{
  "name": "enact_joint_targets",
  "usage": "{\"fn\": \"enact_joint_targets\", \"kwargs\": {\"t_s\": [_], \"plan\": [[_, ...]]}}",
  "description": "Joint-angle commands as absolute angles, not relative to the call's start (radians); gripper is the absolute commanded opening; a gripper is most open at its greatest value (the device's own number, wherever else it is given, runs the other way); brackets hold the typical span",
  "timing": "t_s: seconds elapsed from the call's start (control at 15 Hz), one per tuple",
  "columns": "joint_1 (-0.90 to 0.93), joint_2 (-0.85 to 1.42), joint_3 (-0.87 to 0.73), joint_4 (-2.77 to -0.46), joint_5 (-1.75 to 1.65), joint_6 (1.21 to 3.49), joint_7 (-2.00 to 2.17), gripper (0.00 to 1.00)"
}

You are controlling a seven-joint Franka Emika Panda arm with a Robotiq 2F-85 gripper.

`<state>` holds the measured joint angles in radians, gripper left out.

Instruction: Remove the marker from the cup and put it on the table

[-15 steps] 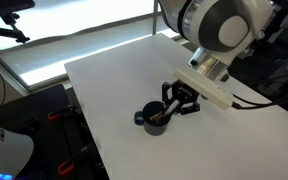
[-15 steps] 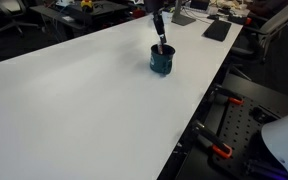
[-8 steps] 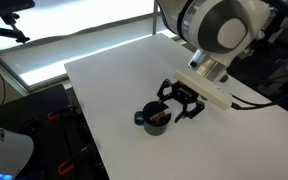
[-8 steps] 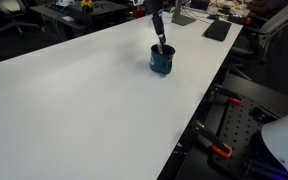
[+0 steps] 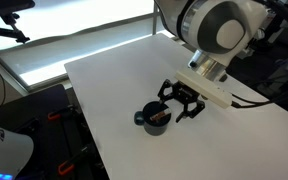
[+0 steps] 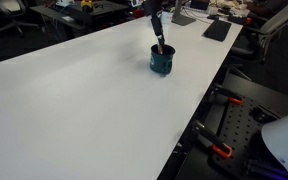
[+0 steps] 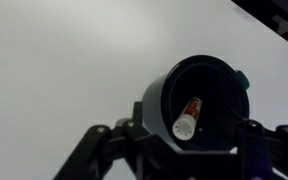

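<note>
The dark navy cup (image 5: 144,119) stands on the white table (image 5: 114,80), near one edge. A reddish-brown marker (image 7: 188,117) with a paler end leans inside the cup (image 7: 159,95), pale end up toward the wrist camera. My gripper (image 5: 181,101) hovers just beside and above the cup, open. In the wrist view its fingers (image 7: 92,148) stand wide on either side of the cup and touch nothing. In an exterior view the gripper (image 6: 158,30) hangs right over the cup (image 6: 161,66), and the marker (image 6: 162,48) pokes out of the rim.
The table edge (image 6: 199,110) runs close to the cup. Beyond it sits black equipment with red clamps (image 6: 222,150). A cable (image 5: 246,100) trails from my wrist across the table. Desks with clutter (image 6: 199,15) stand at the back.
The jaws were pinched together over the cup a second ago and have spread wide. The marker stays in the cup. The arm has barely moved.
</note>
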<state>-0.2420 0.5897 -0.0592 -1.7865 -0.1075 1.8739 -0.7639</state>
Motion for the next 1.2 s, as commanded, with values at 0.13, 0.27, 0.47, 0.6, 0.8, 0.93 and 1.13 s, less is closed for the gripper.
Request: {"fn": "enact_joint_targets", "kwargs": {"t_s": [0.13, 0.27, 0.47, 0.6, 0.8, 0.93, 1.13], "plan": [[-0.243, 0.592, -0.052, -1.775, -0.125, 1.882, -0.781, 0.26], [-0.243, 0.591, -0.051, -1.775, -0.124, 1.883, -0.782, 0.09], [-0.242, 0.591, -0.052, -1.774, -0.126, 1.887, -0.781, 0.28], [-0.242, 0.591, -0.052, -1.772, -0.126, 1.885, -0.779, 0.16], [-0.241, 0.582, -0.054, -1.777, -0.126, 1.884, -0.773, 0.44], [-0.239, 0.574, -0.055, -1.784, -0.127, 1.882, -0.767, 0.58], [-0.241, 0.573, -0.058, -1.789, -0.122, 1.877, -0.758, 0.84]]}}
